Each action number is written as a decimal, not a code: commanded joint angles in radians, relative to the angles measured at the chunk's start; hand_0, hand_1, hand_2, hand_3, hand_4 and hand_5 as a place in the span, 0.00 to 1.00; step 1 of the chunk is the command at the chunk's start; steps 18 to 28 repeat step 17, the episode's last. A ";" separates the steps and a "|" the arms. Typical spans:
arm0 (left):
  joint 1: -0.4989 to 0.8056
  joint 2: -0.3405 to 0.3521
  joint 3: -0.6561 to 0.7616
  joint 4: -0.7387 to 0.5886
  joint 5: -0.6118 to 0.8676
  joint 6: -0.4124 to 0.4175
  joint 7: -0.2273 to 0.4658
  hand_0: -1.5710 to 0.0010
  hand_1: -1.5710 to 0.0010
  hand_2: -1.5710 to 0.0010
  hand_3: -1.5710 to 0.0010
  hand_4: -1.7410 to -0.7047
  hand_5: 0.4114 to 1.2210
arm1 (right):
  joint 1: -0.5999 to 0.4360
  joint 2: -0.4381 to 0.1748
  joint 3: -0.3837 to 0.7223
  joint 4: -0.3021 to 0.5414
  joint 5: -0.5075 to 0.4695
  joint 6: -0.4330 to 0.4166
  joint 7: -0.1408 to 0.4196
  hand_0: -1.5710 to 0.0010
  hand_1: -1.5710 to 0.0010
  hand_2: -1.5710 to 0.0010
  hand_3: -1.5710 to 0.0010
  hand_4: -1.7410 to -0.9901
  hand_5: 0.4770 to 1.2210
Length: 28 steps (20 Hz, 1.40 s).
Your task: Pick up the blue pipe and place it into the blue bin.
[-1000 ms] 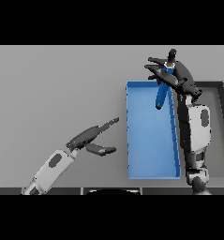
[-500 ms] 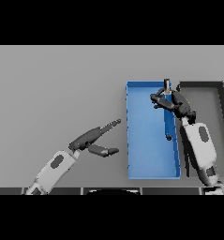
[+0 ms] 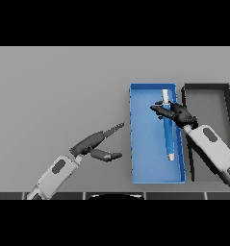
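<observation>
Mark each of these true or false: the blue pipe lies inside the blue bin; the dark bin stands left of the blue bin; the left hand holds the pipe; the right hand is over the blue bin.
1. The blue pipe with pale ends lies inside the blue rectangular bin. True.
2. The dark grey bin stands left of the blue bin. False: it stands to its right.
3. The left hand holds the pipe. False: it is open over the grey table, apart from the bin.
4. The right hand is over the blue bin. True.
</observation>
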<state>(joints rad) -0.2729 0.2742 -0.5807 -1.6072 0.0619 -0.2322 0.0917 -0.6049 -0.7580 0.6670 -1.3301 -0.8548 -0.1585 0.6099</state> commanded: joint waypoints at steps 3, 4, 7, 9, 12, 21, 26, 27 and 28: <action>0.019 0.011 -0.004 -0.022 0.001 0.000 -0.013 1.00 1.00 1.00 1.00 0.88 0.08 | -0.030 -0.013 0.048 -0.002 0.039 0.003 0.000 0.90 0.91 0.91 0.94 0.73 0.61; 0.013 0.006 -0.002 -0.021 0.001 0.003 -0.008 1.00 1.00 1.00 1.00 0.88 0.08 | -0.033 -0.015 0.052 0.001 0.045 0.008 0.000 0.90 0.92 0.93 0.96 0.73 0.58; 0.015 0.008 -0.004 -0.024 -0.002 0.006 0.001 1.00 1.00 1.00 1.00 0.88 0.07 | -0.053 -0.028 0.082 0.002 0.036 -0.005 0.000 0.95 0.96 0.96 0.98 0.73 0.48; 0.019 0.018 0.000 -0.032 0.002 0.004 0.001 1.00 1.00 1.00 1.00 0.88 0.07 | -0.067 -0.024 0.098 0.008 0.036 -0.023 0.000 0.97 0.98 0.98 0.99 0.74 0.44; 0.013 0.016 -0.001 -0.024 -0.001 0.000 0.000 1.00 1.00 1.00 1.00 0.88 0.07 | -0.054 -0.027 0.095 0.008 0.036 -0.015 -0.030 0.98 0.99 0.99 0.99 0.75 0.41; 0.003 0.014 -0.001 -0.039 0.003 0.003 0.010 1.00 1.00 1.00 1.00 0.88 0.08 | -0.050 -0.026 0.109 -0.005 0.048 -0.017 -0.022 0.99 0.99 0.99 0.99 0.74 0.39; 0.003 0.014 -0.001 -0.039 0.003 0.003 0.010 1.00 1.00 1.00 1.00 0.88 0.08 | -0.050 -0.026 0.109 -0.005 0.048 -0.017 -0.022 0.99 0.99 0.99 0.99 0.74 0.39; 0.003 0.014 -0.001 -0.039 0.003 0.003 0.010 1.00 1.00 1.00 1.00 0.88 0.08 | -0.050 -0.026 0.109 -0.005 0.048 -0.017 -0.022 0.99 0.99 0.99 0.99 0.74 0.39; 0.003 0.014 -0.001 -0.039 0.003 0.003 0.010 1.00 1.00 1.00 1.00 0.88 0.08 | -0.050 -0.026 0.109 -0.005 0.048 -0.017 -0.022 0.99 0.99 0.99 0.99 0.74 0.39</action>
